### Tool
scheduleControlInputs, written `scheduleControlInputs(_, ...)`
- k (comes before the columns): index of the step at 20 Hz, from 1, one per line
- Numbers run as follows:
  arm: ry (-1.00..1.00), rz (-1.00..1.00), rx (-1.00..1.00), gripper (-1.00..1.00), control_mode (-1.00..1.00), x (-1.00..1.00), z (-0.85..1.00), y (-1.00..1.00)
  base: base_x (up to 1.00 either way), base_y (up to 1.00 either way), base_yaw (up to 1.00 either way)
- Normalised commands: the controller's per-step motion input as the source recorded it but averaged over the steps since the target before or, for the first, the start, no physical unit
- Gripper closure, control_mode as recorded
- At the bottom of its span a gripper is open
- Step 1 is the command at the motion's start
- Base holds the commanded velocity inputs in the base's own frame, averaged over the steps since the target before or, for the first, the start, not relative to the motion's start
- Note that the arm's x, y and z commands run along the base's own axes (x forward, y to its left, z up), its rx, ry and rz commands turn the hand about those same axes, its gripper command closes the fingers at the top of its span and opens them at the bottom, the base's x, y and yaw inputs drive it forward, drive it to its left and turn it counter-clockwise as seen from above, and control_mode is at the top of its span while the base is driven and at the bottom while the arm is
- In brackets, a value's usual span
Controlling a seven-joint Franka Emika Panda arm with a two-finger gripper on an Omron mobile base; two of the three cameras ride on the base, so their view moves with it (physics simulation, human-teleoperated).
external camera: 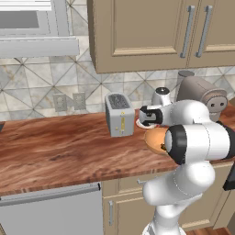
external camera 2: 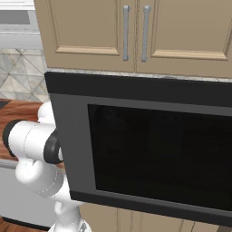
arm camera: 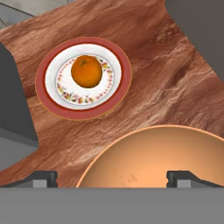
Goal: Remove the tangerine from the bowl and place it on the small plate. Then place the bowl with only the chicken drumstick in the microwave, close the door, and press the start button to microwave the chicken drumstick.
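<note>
- You've got the tangerine (arm camera: 86, 71) sitting on the small plate (arm camera: 118, 94), out on the counter (arm camera: 153, 100).
- The bowl (arm camera: 153, 159) lies nearer in your hand view, apart from that plate.
- From the left base view, the toaster (external camera: 119, 114) stands left of the bowl (external camera: 155, 139), with the microwave door (external camera 2: 149, 149) swung out near your right camera.

One tangerine (arm camera: 86, 71); one small plate (arm camera: 83, 78); one bowl (arm camera: 157, 157); one toaster (external camera: 119, 114); one microwave (external camera 2: 149, 149); several cabinet handles (external camera 2: 135, 32); two wall outlets (external camera: 69, 102); one table (external camera: 59, 147).
</note>
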Motion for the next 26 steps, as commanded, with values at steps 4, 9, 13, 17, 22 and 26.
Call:
scheduleControlInputs(4, 0.0, 0.0, -0.12, -1.0, -1.0, -0.34, 0.0, 0.3, 0.0, 0.0, 0.0)
scheduleControlInputs(9, 0.0, 0.0, -0.12, -1.0, -1.0, -0.39, 0.01, 0.27, 0.0, 0.0, 0.0)
scheduleControlInputs(13, 0.0, 0.0, -0.09, -1.0, -1.0, -0.38, 0.0, 0.26, 0.0, 0.0, 0.0)
scheduleControlInputs(17, 0.01, 0.0, -0.11, -1.0, -1.0, -0.32, 0.0, 0.3, 0.0, 0.0, 0.0)
scheduleControlInputs(22, 0.06, 0.03, -0.1, -1.0, -1.0, -0.13, -0.06, 0.1, 0.0, 0.0, 0.0)
scheduleControlInputs(26, 0.11, 0.09, -0.08, -1.0, -1.0, -0.01, -0.34, 0.0, 0.0, 0.0, 0.0)
